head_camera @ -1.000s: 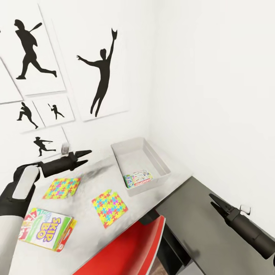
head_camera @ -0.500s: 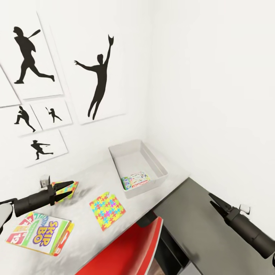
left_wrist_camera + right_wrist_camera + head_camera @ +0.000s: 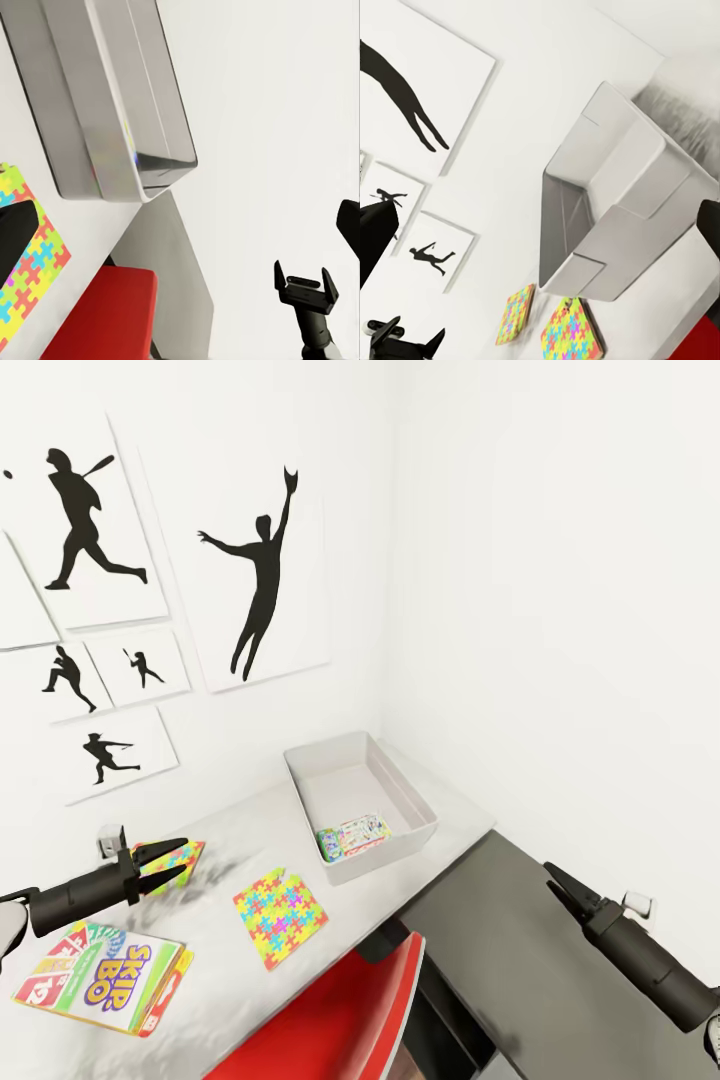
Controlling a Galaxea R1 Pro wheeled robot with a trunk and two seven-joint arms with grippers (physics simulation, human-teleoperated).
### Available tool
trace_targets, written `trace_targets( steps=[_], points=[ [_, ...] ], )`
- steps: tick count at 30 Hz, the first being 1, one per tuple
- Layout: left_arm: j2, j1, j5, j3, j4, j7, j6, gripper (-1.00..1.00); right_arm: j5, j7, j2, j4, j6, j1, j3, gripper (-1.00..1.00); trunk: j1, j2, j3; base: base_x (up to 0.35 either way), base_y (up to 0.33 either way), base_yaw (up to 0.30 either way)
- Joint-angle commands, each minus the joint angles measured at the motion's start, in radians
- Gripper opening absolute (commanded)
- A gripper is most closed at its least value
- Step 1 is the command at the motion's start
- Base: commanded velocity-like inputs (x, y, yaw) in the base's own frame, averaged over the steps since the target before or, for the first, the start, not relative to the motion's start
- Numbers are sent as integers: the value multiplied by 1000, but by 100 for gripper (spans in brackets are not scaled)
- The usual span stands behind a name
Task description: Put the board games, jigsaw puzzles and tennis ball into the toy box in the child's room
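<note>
The light-grey toy box (image 3: 400, 792) stands at the table's (image 3: 240, 828) far right corner with one board game (image 3: 352, 834) lying inside it. A Skip-Bo board game (image 3: 100, 975) lies at the near left. One jigsaw puzzle (image 3: 281, 903) lies mid-table. The other jigsaw puzzle (image 3: 190, 852) is just beyond my left gripper (image 3: 168, 861), which hovers open above it with nothing between its fingers. My right gripper (image 3: 556, 882) is open over the dark cabinet, clear of the table. The left wrist view shows the toy box (image 3: 105, 112) and a puzzle (image 3: 34, 274). The tennis ball and the bed are out of view.
A red chair (image 3: 330, 1010) is tucked under the table's front edge. A lower dark-grey cabinet (image 3: 500, 950) adjoins the table on the right. White walls close the corner behind the toy box, the left one hung with baseball silhouette posters (image 3: 255, 560).
My left gripper has dropped from near the back wall down and to the left, ending over the left puzzle. The head view shifted slightly. The right arm barely moved.
</note>
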Motion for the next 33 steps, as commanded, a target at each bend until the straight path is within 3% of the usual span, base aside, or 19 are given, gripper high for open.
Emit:
trace_targets(
  steps=[1, 7, 33],
  points=[
    [0, -1, -4, 2, 0, -11, 4, 100, -2, 1, 0, 0, 4, -1, 1, 100, 1, -2, -1, 0, 0, 0],
    [0, -1, -7, 5, 1, -42, 4, 100, -2, 0, -3, 0, -4, -2, 13, 100, 1, -2, 1, 0, 0, 0],
    [-6, -1, -7, 3, 1, -46, 3, 100, -2, 1, -1, 0, -5, -2, 14, 100, 1, -2, 2, 0, 0, 0]
  ],
)
